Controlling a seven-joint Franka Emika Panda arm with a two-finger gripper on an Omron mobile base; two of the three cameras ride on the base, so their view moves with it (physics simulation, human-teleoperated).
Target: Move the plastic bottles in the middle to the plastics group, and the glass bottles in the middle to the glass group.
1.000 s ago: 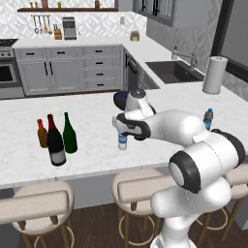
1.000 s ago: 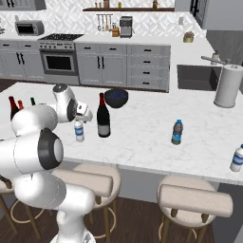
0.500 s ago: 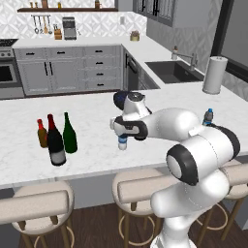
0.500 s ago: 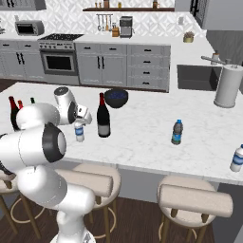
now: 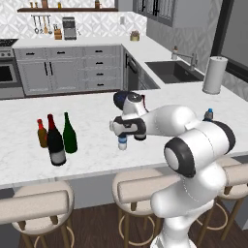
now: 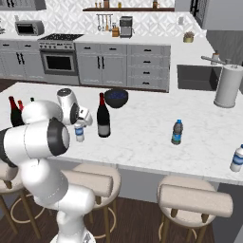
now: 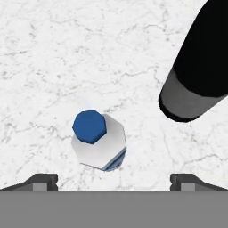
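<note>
A small clear plastic bottle (image 5: 123, 143) (image 6: 79, 133) stands mid-counter; from above its cap (image 7: 89, 126) looks blue. My gripper (image 5: 124, 131) (image 6: 81, 122) (image 7: 114, 182) hangs open just over it, and the bottle sits a little left of centre between the fingertips (image 7: 42, 181). One black wine bottle (image 6: 103, 117) (image 7: 200, 62) stands close beside it. Another wine bottle (image 5: 55, 143) stands at the left with the amber bottle (image 5: 42, 134) and the green bottle (image 5: 69, 134). A dark grey blue-capped bottle (image 6: 177, 132) (image 5: 208, 115) stands to the right.
A dark bowl (image 6: 116, 97) sits behind the middle wine bottle. A paper towel roll (image 6: 227, 85) stands by the sink (image 6: 199, 76). Another clear bottle (image 6: 236, 159) is at the counter's far right edge. Stools (image 6: 194, 199) line the near side.
The arm's elbow has swung slightly left and the hand has barely shifted over the small bottle. The jaws stay open and no bottle has moved.
</note>
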